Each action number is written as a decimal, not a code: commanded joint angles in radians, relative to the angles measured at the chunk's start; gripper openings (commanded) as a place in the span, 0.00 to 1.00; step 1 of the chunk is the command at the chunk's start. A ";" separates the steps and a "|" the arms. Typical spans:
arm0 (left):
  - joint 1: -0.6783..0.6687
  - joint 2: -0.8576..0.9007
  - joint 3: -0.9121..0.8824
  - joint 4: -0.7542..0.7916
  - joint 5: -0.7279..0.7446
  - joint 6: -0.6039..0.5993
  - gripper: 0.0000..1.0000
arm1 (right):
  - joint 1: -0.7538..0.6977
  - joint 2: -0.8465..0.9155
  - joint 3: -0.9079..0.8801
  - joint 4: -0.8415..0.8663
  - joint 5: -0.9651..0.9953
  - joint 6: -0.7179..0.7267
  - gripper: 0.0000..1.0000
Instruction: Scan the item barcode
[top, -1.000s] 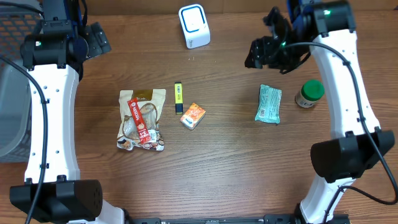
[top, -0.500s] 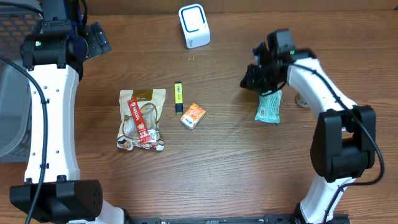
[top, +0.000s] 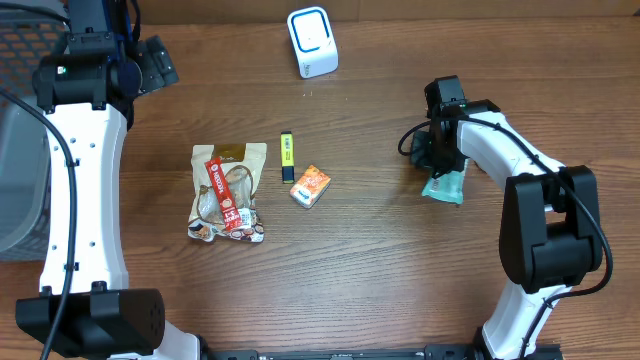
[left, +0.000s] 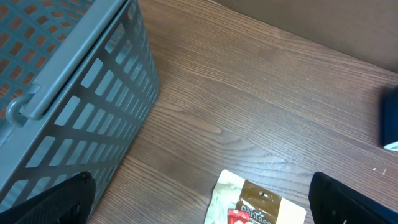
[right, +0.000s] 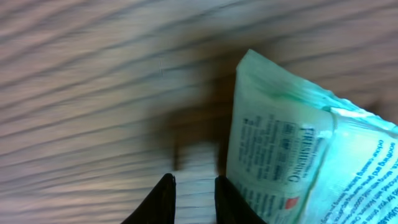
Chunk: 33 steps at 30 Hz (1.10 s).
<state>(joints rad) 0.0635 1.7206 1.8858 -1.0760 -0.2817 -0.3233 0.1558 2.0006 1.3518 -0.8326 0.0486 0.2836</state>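
A teal packet (top: 446, 186) lies tilted on the wooden table at the right. In the right wrist view it (right: 298, 162) fills the right side, with printed text showing. My right gripper (top: 432, 160) is down at the packet's left edge. Its jaws (right: 193, 180) stand a narrow gap apart with only bare table between them. The right finger (right: 227, 196) is against the packet's edge. The white scanner (top: 313, 42) stands at the back centre. My left gripper (top: 150, 62) hangs wide open and empty at the far left, above the table (left: 202, 208).
A brown snack pouch (top: 228, 192) lies left of centre, its top (left: 258, 202) showing in the left wrist view. A yellow pen (top: 287, 156) and a small orange box (top: 310, 186) lie beside it. A grey mesh basket (left: 62, 93) stands at the left edge.
My right arm has come down from the back of the table to the teal packet and its jaws have narrowed. The packet has shifted right and nearer and tilted. The left arm has not moved.
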 joint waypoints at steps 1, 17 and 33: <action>-0.001 0.010 0.008 0.003 -0.013 -0.014 1.00 | 0.001 -0.009 -0.003 -0.013 0.175 0.009 0.23; -0.001 0.010 0.008 0.003 -0.013 -0.014 1.00 | 0.002 -0.024 0.069 -0.135 0.214 0.008 0.25; -0.001 0.010 0.008 0.003 -0.013 -0.014 1.00 | 0.004 -0.069 0.348 -0.268 -0.547 0.035 1.00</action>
<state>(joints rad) 0.0635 1.7206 1.8858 -1.0760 -0.2817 -0.3233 0.1585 1.9259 1.7004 -1.0977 -0.3252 0.2920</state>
